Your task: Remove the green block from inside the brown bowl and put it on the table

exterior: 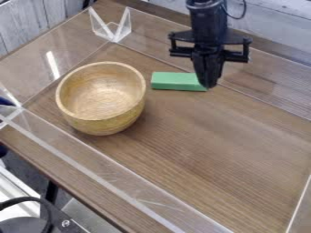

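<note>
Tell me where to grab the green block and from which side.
Grip the block across its narrow width at mid-length, coming straight down from above. It lies flat on the table right of the bowl, long sides free, too low for a side approach. The shut gripper at its right end must open first.

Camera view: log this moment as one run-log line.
green block: flat on table, outside brown bowl | bowl: empty | gripper: shut, holding nothing, pointing down at block's right end
</note>
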You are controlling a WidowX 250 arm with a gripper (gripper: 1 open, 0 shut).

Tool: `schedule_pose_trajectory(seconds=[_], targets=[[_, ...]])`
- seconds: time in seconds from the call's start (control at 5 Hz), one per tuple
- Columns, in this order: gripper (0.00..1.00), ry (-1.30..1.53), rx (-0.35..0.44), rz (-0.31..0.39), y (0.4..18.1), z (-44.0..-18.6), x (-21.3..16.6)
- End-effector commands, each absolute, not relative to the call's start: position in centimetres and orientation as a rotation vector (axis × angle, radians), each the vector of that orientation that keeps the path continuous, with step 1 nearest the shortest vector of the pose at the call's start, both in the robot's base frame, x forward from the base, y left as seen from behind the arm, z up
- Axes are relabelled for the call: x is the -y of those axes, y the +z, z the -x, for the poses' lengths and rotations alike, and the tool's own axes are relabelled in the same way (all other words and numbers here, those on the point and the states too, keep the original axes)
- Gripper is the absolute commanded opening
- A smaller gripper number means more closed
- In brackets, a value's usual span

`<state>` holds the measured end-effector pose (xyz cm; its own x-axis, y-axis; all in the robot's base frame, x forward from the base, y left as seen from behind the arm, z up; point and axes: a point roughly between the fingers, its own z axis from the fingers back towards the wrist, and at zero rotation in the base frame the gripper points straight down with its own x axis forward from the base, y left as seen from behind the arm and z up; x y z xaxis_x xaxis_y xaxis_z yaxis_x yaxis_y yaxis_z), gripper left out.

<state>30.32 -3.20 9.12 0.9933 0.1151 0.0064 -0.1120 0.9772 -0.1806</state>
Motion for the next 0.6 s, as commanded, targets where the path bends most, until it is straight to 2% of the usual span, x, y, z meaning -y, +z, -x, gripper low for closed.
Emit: schedule_pose_trajectory(seconds=[0.0,0.2,0.4], targets=[[0.0,0.081,0.067,0.172,10.2,-31.8,5.0],[0.0,0.052,0.073,0.158,9.6,-33.1,7.5],[0.0,-0.021,0.068,0.129,7.5,-34.3,8.8]])
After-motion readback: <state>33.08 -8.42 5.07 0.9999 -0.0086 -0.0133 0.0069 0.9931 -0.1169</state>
